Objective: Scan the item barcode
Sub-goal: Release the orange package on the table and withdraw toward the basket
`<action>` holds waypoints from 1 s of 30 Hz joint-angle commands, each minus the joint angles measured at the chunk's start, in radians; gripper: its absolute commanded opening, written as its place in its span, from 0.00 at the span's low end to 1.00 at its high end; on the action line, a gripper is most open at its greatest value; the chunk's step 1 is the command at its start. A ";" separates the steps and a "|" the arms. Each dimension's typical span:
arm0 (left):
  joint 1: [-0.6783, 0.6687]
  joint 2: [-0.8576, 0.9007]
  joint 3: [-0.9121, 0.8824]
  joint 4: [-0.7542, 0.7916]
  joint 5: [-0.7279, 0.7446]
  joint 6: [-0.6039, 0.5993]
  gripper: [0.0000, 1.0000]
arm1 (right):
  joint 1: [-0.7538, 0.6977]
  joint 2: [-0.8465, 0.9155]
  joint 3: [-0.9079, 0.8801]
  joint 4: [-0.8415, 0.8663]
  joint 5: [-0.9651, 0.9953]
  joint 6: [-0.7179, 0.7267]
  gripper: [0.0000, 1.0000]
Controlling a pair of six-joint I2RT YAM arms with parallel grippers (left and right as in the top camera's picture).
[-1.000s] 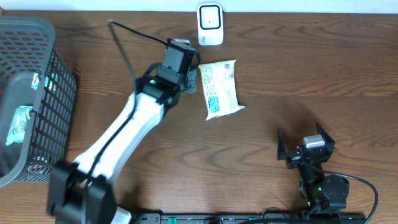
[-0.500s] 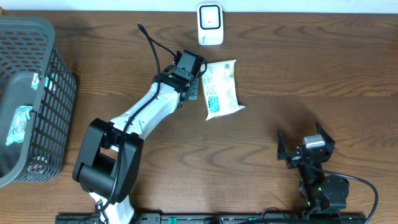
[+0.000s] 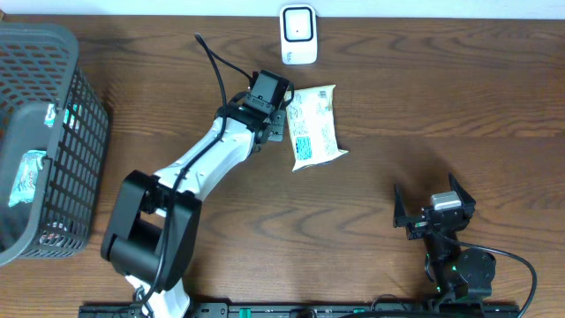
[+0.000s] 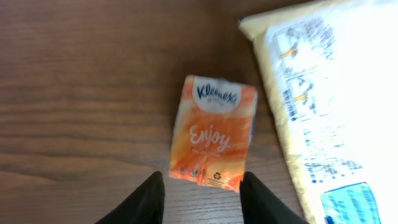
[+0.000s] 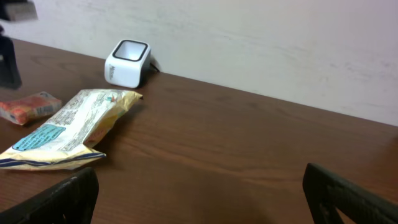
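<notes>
Tissue pack (image 4: 214,130) lies on table (image 3: 441,88) nr scanner (image 3: 298,34), left pincer (image 4: 202,180) spread over it gripping nothing, right pincer (image 3: 431,199) wide & idle; scan prob. not yet done.

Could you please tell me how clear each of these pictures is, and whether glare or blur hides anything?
Overhead: evenly lit and sharp. Left wrist: the tissue pack reads clearly, but the yellow packet is washed out by glare. Right wrist: soft overall, its own fingers dark blurs in the foreground.
</notes>
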 commanded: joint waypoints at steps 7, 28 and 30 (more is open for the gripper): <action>0.100 -0.352 0.073 0.019 -0.232 0.022 0.64 | 0.009 -0.006 -0.001 -0.004 0.000 -0.003 0.99; 1.029 -0.505 0.065 0.016 -0.249 -0.034 0.86 | 0.009 -0.006 -0.001 -0.004 0.000 -0.003 0.99; 1.073 -0.470 0.058 0.008 -0.249 -0.034 0.86 | 0.009 -0.006 -0.001 -0.004 0.000 -0.003 0.99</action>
